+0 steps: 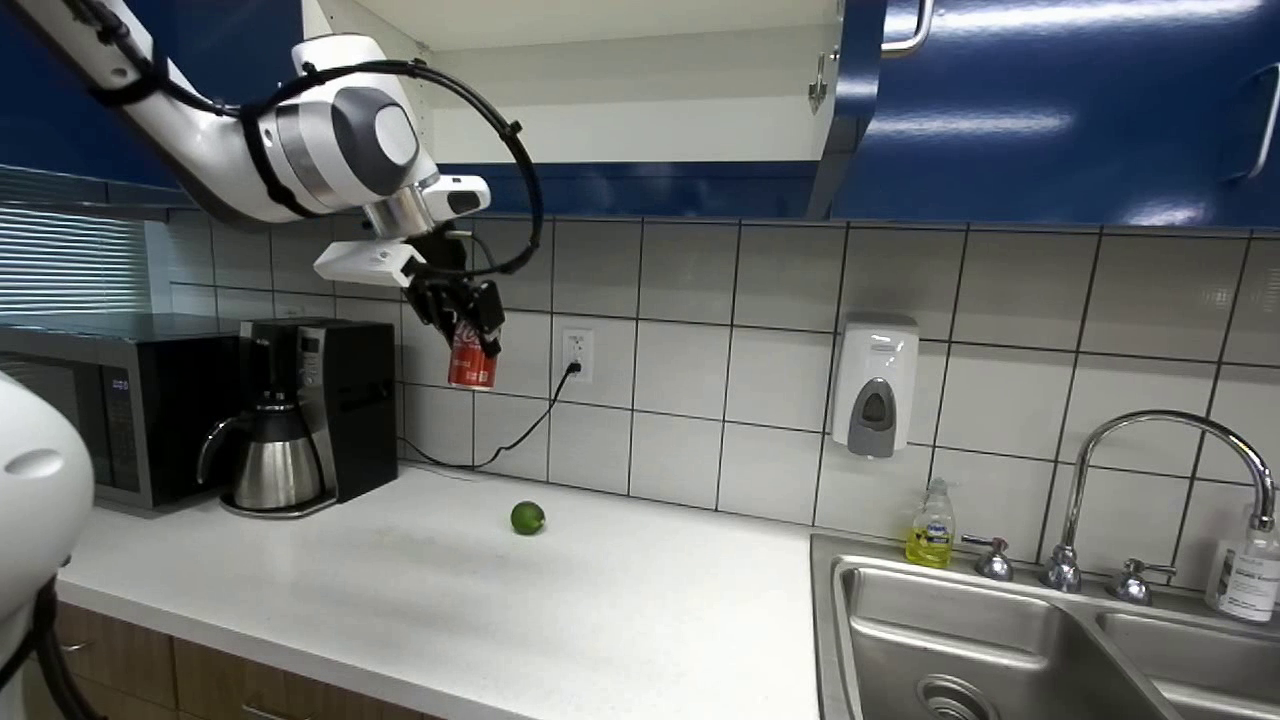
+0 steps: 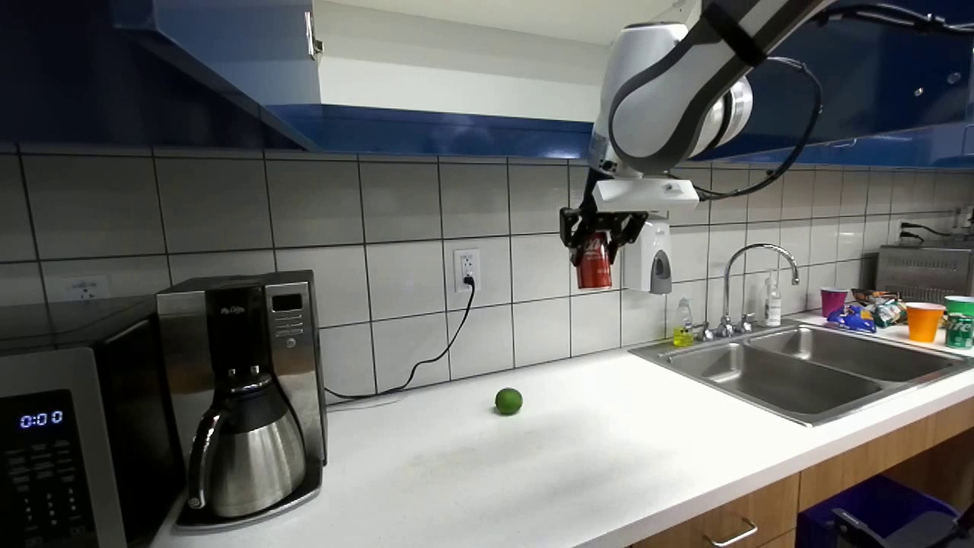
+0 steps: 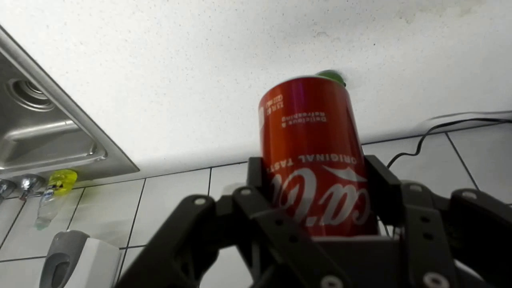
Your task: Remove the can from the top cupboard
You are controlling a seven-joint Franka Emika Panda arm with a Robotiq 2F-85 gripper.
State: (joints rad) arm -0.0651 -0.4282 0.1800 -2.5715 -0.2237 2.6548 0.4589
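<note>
– What is lining the front edge of the white tabletop (image 1: 620,610)?

– Silver-handled wooden drawers (image 2: 746,502) are sitting beneath it.

– And on top?

– Toward the right in both exterior views, a stainless steel double-basin sink (image 1: 832,630) is sitting in the surface. A small round green lime (image 2: 508,401) is lying nearer the back edge than the front.

– What are the black fingers (image 3: 386,192) doing above?

– They are pinching a small red cylindrical can (image 3: 314,152) with pale lettering from both sides. It is hanging nearly upright, well above the tabletop; how near the back edge, I cannot tell.

– What is standing along that back edge?

– A black-and-silver coffee maker (image 1: 330,410) is standing on the left, and a clear plastic bottle of yellow liquid (image 1: 930,530) is standing on the sink's rear rim.

– And beyond?

– White tiles (image 1: 680,375) are rising there. A white-and-grey dispenser (image 1: 877,385) is hanging on them. Above, a glossy dark blue top cupboard (image 1: 620,100) with a white interior is standing open, and the can is hanging below it, outside.
</note>
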